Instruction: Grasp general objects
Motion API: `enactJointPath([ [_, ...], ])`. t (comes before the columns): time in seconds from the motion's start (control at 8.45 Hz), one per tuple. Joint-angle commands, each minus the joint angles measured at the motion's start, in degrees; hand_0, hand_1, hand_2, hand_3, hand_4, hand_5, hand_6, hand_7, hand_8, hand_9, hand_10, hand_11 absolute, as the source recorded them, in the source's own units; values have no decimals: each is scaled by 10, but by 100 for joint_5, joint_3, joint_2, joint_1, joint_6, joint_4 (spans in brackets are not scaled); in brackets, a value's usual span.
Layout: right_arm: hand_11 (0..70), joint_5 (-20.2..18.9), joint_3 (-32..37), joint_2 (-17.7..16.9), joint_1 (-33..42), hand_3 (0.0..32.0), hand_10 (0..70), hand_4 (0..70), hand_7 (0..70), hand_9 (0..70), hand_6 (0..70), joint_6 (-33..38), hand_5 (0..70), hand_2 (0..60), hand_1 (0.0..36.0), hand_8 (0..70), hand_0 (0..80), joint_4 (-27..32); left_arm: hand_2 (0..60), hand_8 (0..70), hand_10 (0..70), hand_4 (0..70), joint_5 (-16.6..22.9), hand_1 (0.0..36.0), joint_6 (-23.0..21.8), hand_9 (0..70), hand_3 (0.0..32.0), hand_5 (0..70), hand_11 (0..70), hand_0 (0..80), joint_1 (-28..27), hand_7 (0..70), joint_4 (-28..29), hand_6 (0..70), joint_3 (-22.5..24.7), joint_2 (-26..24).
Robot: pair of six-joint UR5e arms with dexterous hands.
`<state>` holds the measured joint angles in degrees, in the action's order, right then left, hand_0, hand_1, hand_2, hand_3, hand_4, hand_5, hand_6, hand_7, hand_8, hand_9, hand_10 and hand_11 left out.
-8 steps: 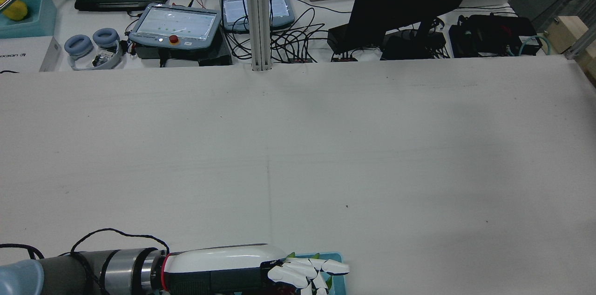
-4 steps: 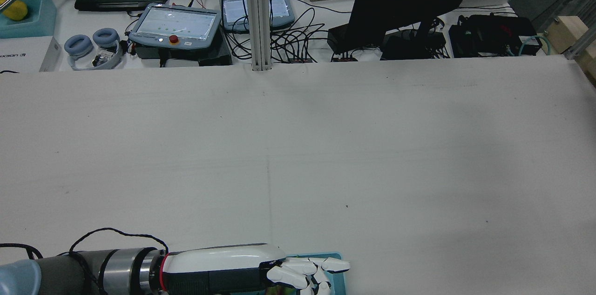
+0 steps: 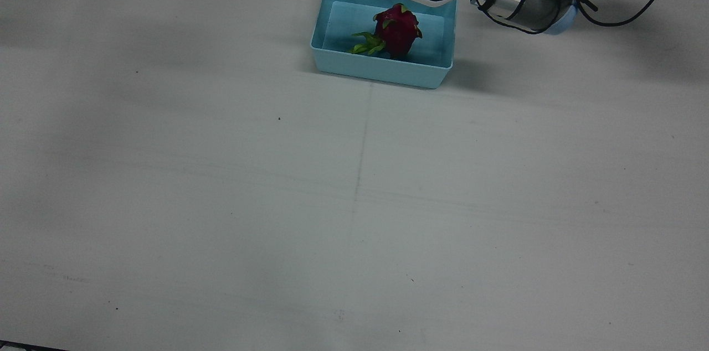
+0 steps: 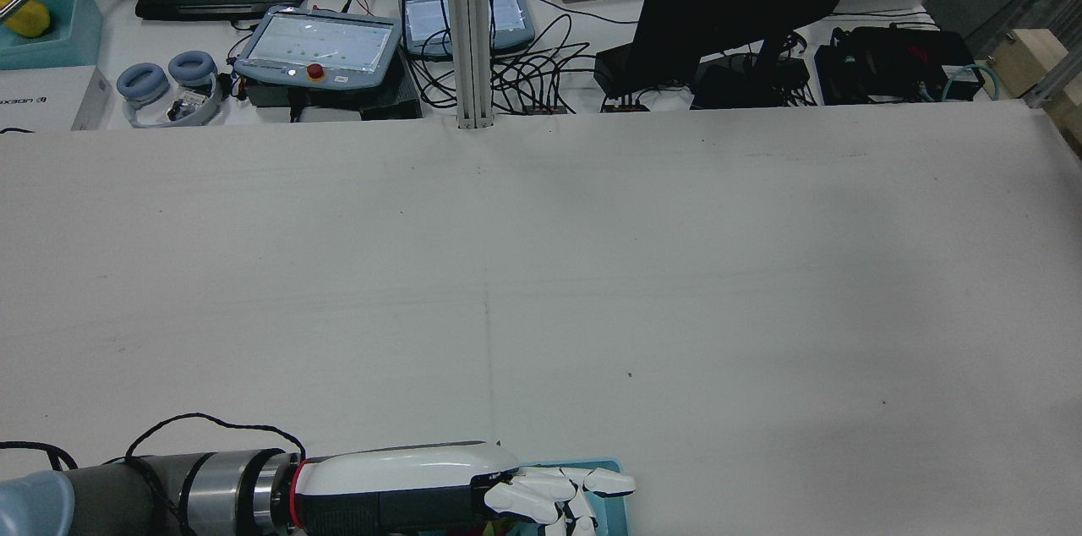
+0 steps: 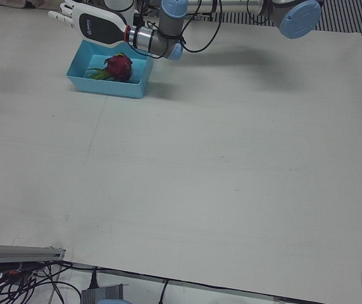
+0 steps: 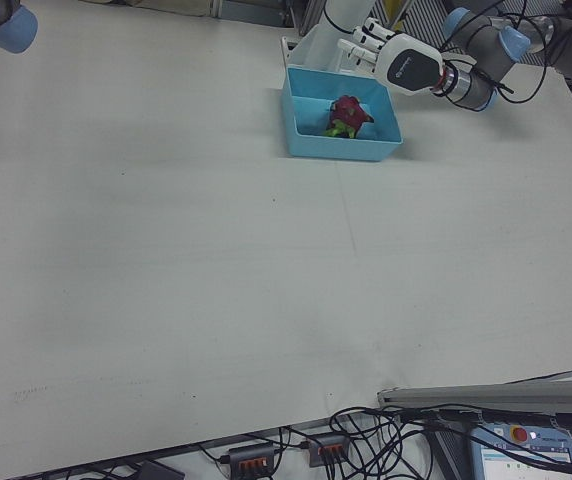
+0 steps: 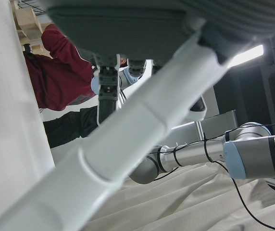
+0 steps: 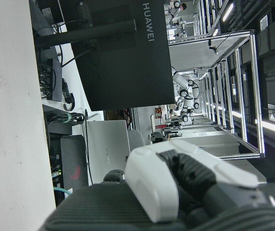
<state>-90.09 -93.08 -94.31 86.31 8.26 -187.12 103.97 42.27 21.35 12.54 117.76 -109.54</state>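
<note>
My left hand (image 6: 371,46) hovers, fingers spread and empty, over the blue bin's (image 3: 332,66) far rim; 1 dragon fruit (image 3: 396,30) lies inside, on the desk (image 3: 354,201).

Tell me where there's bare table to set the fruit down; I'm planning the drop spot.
Nearly all of the white table is bare: everything in front of the blue bin, toward the operators' desk, and both sides. The only crowded spot is the bin by the pedestals, holding the dragon fruit, with the left robot hand over its back rim.
</note>
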Motion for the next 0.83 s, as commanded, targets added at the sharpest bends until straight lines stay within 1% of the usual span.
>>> enactJointPath([
  [0.0,0,0,0,0,0,0,0,0,0,0,0,0,0,0,0,0,0,0,600,23,333,0,-26,360,-9,145,0,700,528,800,123,700,-198,168,10,-41],
  [0.12,0,0,0,0,0,0,0,0,0,0,0,0,0,0,0,0,0,0,600,48,425,16,-70,360,-43,182,0,700,650,800,454,700,-408,290,-8,-41],
  [0.24,0,0,0,0,0,0,0,0,0,0,0,0,0,0,0,0,0,0,600,87,512,113,-79,360,-61,186,0,700,700,800,901,700,-628,488,-86,-41],
  [0.35,0,0,0,0,0,0,0,0,0,0,0,0,0,0,0,0,0,0,600,97,571,146,-244,360,-96,186,0,700,700,800,1193,700,-796,537,-139,-50],
  [0.47,0,0,0,0,0,0,0,0,0,0,0,0,0,0,0,0,0,0,600,107,545,240,-725,360,-244,186,0,700,700,800,1292,700,-745,589,-348,-32],
  [0.59,0,0,0,0,0,0,0,0,0,0,0,0,0,0,0,0,0,0,600,129,516,346,-756,360,-237,186,0,700,700,800,1606,700,-727,698,-585,-93],
  [0.71,0,0,0,0,0,0,0,0,0,0,0,0,0,0,0,0,0,0,600,135,519,388,-765,360,-246,186,0,700,700,800,1861,700,-736,700,-831,-102],
])
